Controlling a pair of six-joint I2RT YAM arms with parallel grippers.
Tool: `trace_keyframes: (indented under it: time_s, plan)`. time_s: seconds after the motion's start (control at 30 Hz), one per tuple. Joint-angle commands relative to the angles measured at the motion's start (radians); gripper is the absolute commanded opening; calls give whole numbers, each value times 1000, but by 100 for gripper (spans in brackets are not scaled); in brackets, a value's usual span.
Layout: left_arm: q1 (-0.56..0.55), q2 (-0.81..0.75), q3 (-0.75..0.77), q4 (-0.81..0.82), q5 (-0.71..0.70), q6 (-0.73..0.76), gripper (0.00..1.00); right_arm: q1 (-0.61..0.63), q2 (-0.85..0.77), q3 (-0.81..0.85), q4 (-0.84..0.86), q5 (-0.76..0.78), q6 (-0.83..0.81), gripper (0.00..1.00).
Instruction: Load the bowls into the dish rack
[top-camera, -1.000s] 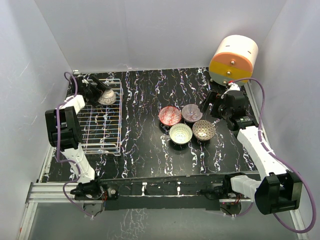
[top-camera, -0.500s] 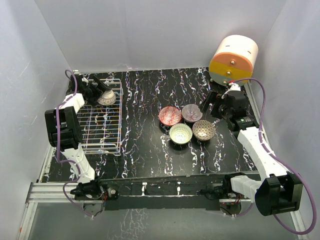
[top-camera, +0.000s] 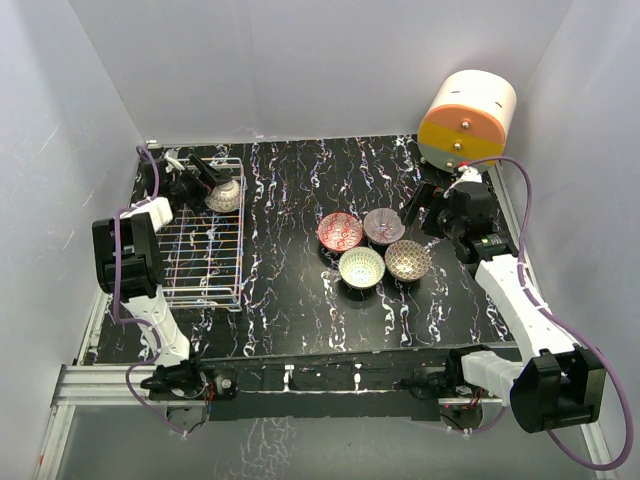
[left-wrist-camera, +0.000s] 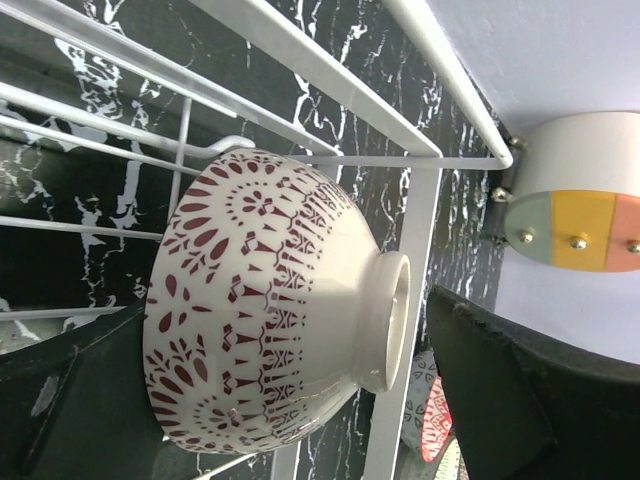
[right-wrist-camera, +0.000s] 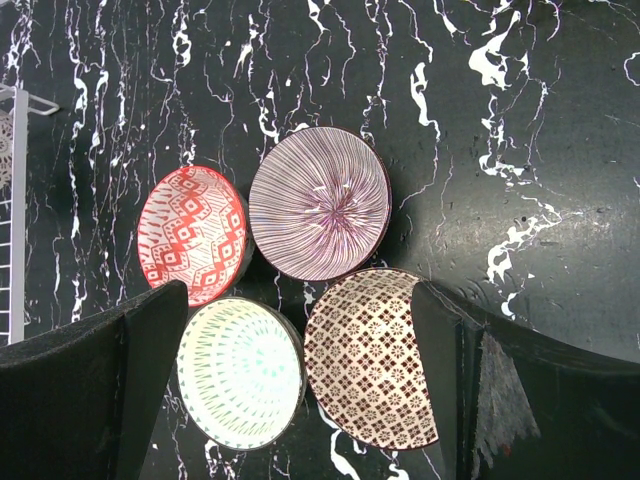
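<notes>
Since last look the left gripper (top-camera: 207, 183) has shifted right, and the red-on-white bowl (left-wrist-camera: 260, 320) with it, toward the far right corner of the dish rack (top-camera: 200, 260). The bowl stands on edge against the wires between wide-open jaws, with no grip evident. Risk: on withdrawal a finger may clip the rim and topple it. The right gripper (top-camera: 432, 208) is open and empty. Count: five bowls, one racked and four on the table (top-camera: 290, 290): red bowl (right-wrist-camera: 192, 235), purple-striped bowl (right-wrist-camera: 320, 203), pale green bowl (right-wrist-camera: 240, 372), brown lattice bowl (right-wrist-camera: 370, 355).

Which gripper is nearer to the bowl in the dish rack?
Left. The left gripper straddles that bowl; the right gripper is far across the table, near the purple-grey bowl.
</notes>
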Motion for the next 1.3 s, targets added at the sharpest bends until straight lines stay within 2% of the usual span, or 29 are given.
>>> trace_keyframes:
  time_s: [0.0,0.4,0.77,1.03,1.27]
  plan:
    - [-2,-14,-19,42,103,-45,97,-5,-30,-3,39,11,-15,98]
    - [21,-78,-47,58,122,-64,97,-5,-21,3,38,10,-20,98]
    - [41,-160,-41,-68,53,20,97,-5,-16,9,38,6,-20,98]
    - [51,-192,-20,-178,-24,78,97,-6,-17,9,39,4,-19,98]
    - [59,-227,-10,-283,-163,147,97,-6,-17,3,40,1,-20,98]
